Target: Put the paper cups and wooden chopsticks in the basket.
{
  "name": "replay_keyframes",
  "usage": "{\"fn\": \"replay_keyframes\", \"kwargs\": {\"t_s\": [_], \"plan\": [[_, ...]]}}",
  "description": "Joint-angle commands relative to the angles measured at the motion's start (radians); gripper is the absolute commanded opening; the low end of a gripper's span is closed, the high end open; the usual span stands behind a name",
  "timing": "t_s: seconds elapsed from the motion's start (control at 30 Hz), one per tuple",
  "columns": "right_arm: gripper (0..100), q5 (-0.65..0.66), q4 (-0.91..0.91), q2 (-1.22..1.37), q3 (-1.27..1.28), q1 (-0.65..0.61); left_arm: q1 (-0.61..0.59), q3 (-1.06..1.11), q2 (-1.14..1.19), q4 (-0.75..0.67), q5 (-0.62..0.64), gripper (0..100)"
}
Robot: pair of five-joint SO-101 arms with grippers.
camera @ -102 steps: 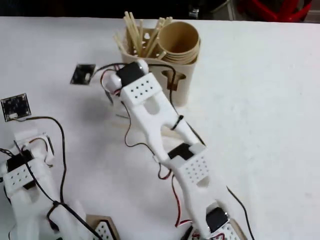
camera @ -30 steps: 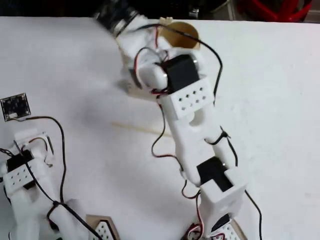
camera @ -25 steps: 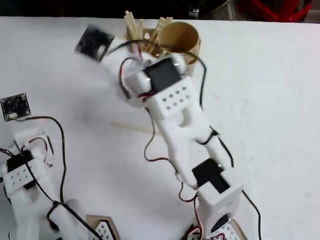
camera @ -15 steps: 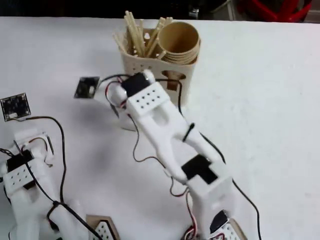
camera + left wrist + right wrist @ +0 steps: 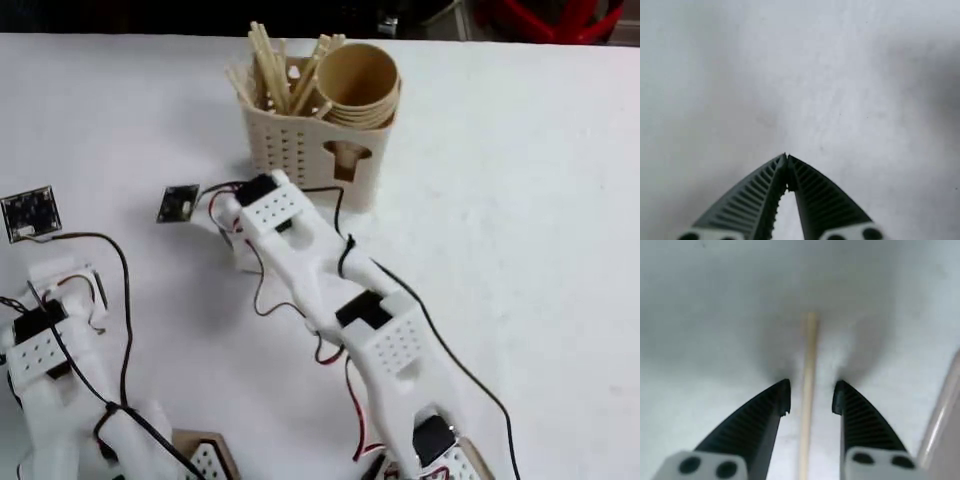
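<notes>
High view: the cream perforated plastic basket [image 5: 318,150] holds tan paper cups [image 5: 358,80] and pale wooden sticks [image 5: 275,70]; the right arm [image 5: 300,250] sits low just beside it on the white table [image 5: 520,200]; something red [image 5: 560,18] in the dim room behind. Left wrist view: left gripper [image 5: 786,159] clenched on nothing. Right wrist view: right gripper [image 5: 811,392] spread, straddling a loose pale wooden chopstick [image 5: 810,340] lying flat; best to drop lower, stay centred, pinch squarely so it can't roll.

A white table [image 5: 530,200] spreads wide, with a red object [image 5: 560,22] beyond its far edge.
</notes>
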Motion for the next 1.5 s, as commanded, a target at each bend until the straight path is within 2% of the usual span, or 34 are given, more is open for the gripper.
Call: {"fn": "replay_keyframes", "kwargs": {"t_s": [0.0,0.07,0.3,0.57,0.87,1.17,1.37,1.47], "plan": [[6.7,0.008,-0.019,-0.001,-0.006,0.012,-0.007,-0.020,-0.022,-0.018,0.005,2],[1.2,0.005,-0.036,-0.001,-0.006,0.012,-0.007,-0.020,-0.022,-0.018,0.005,2],[1.8,0.002,-0.036,-0.008,-0.006,0.012,-0.007,-0.020,-0.022,-0.018,0.005,2],[1.8,-0.003,0.099,-0.177,-0.074,0.010,-0.007,-0.018,-0.024,-0.018,0.005,2],[1.8,-0.152,0.176,-0.375,-0.184,-0.027,-0.007,-0.018,-0.024,-0.018,0.005,2],[1.8,-0.339,0.170,-0.572,-0.376,-0.050,-0.007,-0.018,-0.024,-0.018,0.005,2],[1.8,-0.376,0.159,-0.616,-0.591,-0.048,-0.007,-0.018,-0.024,-0.018,0.005,2],[1.8,-0.376,0.088,-0.616,-0.678,-0.041,-0.007,-0.018,-0.024,-0.018,0.005,2]]}}
